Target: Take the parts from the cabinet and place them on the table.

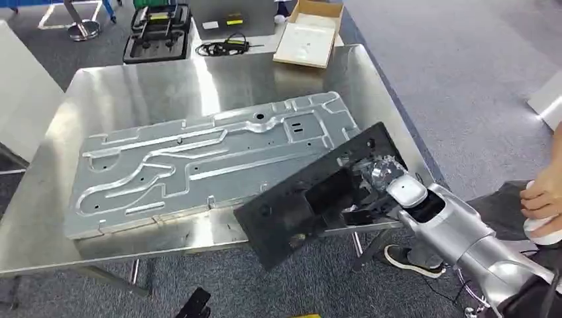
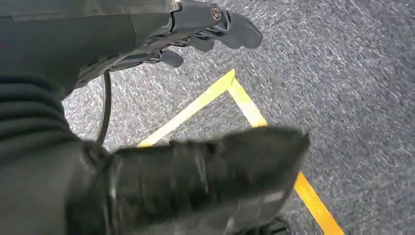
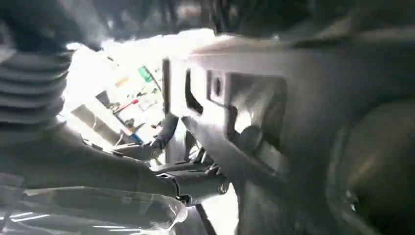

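A large silver stamped metal plate (image 1: 199, 159) lies flat across the steel table (image 1: 132, 86). A black plastic panel (image 1: 298, 205) sits tilted at the table's near right edge, its far corner overlapping the silver plate and its near part hanging past the edge. My right hand (image 1: 371, 189) grips this panel at its right side. The right wrist view shows the panel (image 3: 293, 98) close and blurred, with my dark fingers (image 3: 195, 181) beneath it. My left hand (image 2: 195, 24) hangs over the carpet, fingers spread, holding nothing.
Behind the table are an open cardboard box (image 1: 308, 33), a black case (image 1: 158, 33) and a coiled cable (image 1: 225, 46). A person's hand (image 1: 545, 195) and shoe (image 1: 404, 258) are close to my right arm. Yellow floor tape (image 2: 254, 112) crosses the carpet.
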